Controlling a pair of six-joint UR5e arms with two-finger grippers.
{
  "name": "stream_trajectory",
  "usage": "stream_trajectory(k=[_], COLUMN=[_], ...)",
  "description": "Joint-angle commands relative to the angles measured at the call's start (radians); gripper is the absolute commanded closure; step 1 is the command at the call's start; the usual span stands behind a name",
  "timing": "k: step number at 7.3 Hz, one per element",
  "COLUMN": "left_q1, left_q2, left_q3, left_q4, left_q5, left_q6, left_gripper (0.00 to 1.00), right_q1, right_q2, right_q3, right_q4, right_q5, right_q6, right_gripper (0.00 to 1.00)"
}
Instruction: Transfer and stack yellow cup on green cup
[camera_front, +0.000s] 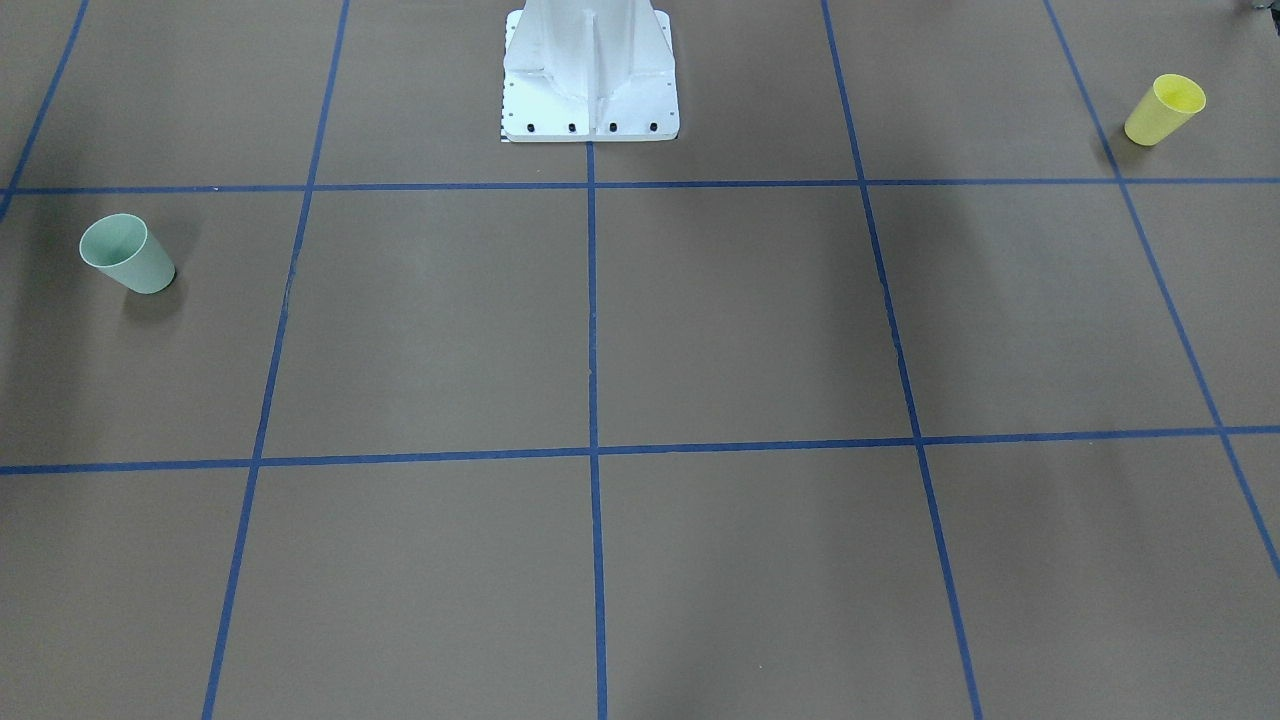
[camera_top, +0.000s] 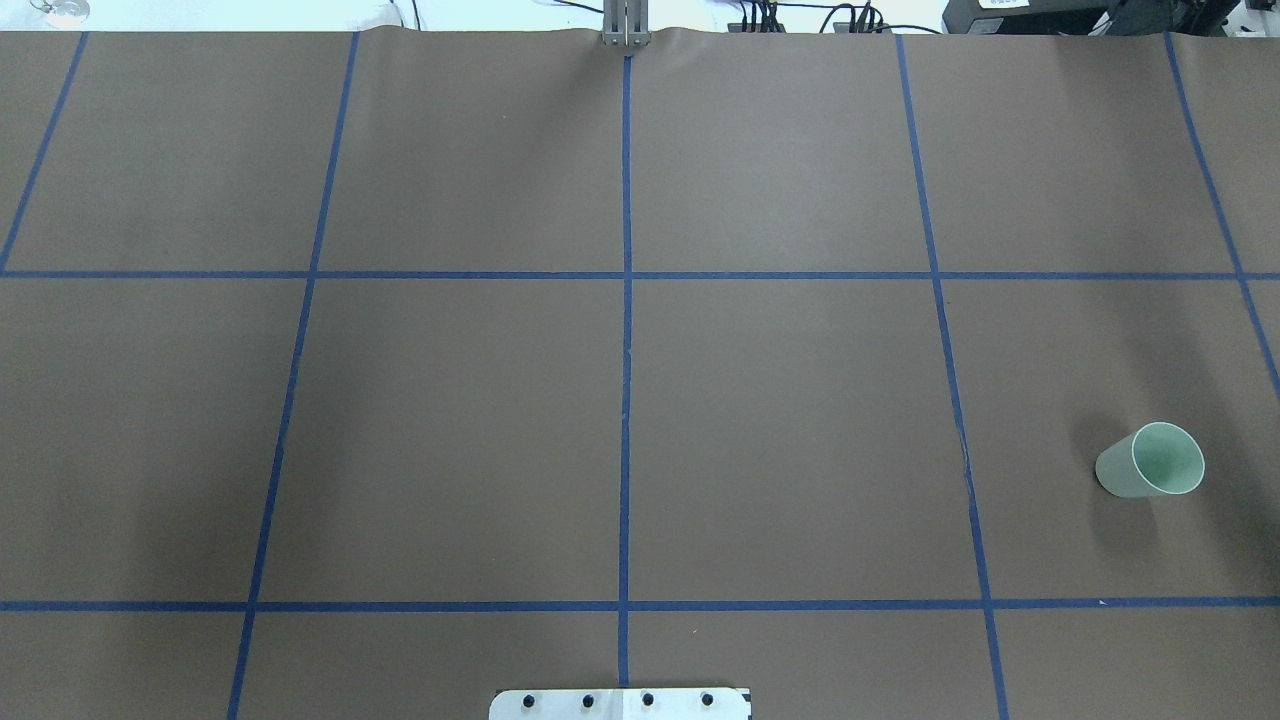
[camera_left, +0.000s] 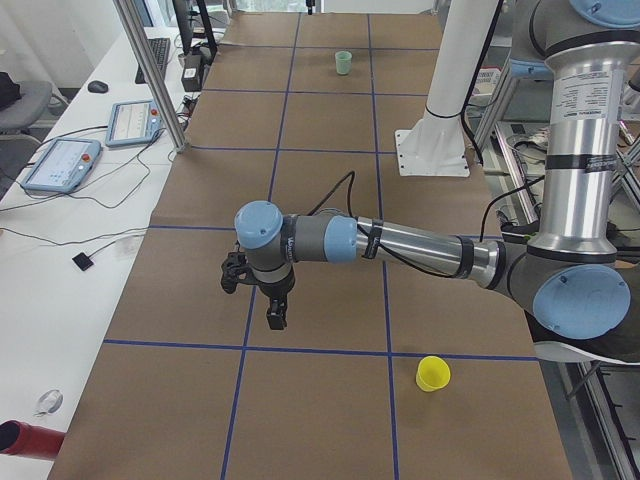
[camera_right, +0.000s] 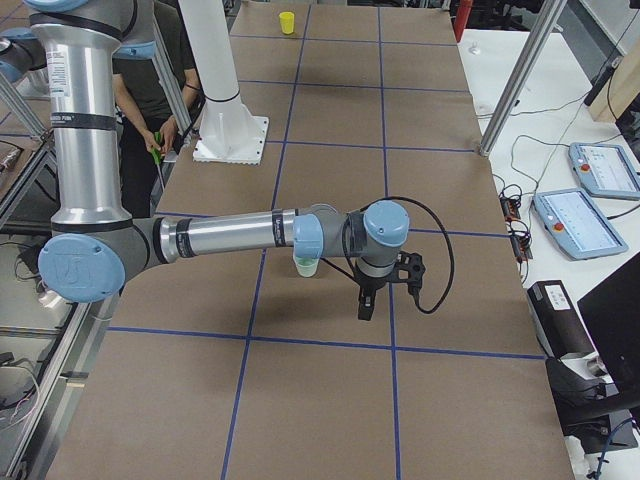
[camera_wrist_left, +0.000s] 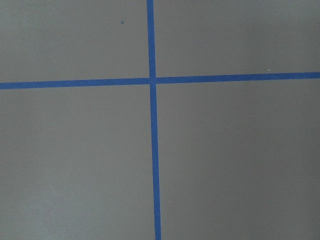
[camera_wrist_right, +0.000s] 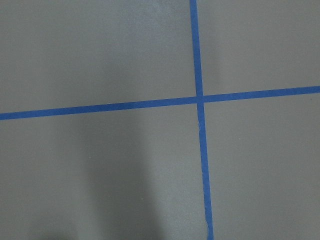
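The yellow cup (camera_front: 1165, 110) stands upright on the brown table near the robot's left end; it also shows in the exterior left view (camera_left: 433, 374) and far off in the exterior right view (camera_right: 287, 22). The green cup (camera_front: 127, 254) stands upright near the robot's right end, also in the overhead view (camera_top: 1150, 460). My left gripper (camera_left: 276, 316) hangs above the table, away from the yellow cup. My right gripper (camera_right: 365, 308) hangs near the green cup (camera_right: 306, 266). Both grippers show only in side views, and they are open. Both wrist views show only table and blue tape.
The white robot pedestal (camera_front: 590, 80) stands at the table's robot side. Blue tape lines (camera_top: 626, 300) grid the brown table. Metal posts (camera_left: 150, 70) and teach pendants (camera_right: 585, 220) stand along the operators' side. A person (camera_right: 150, 90) stands behind the pedestal.
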Motion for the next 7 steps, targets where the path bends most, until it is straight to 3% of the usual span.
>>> stream_trajectory(k=[1, 7], left_q1=[-0.002, -0.002], left_q2=[0.001, 0.010], left_q3=[-0.002, -0.008], left_q4=[0.000, -0.008], left_q5=[-0.001, -0.006], left_q6=[0.000, 0.000], left_gripper=[0.00, 0.00], right_q1=[-0.005, -0.010], right_q2=[0.001, 0.003], right_q3=[0.006, 0.014], right_q4=[-0.001, -0.001], right_q5=[0.000, 0.009], right_q6=[-0.014, -0.010], right_gripper=[0.00, 0.00])
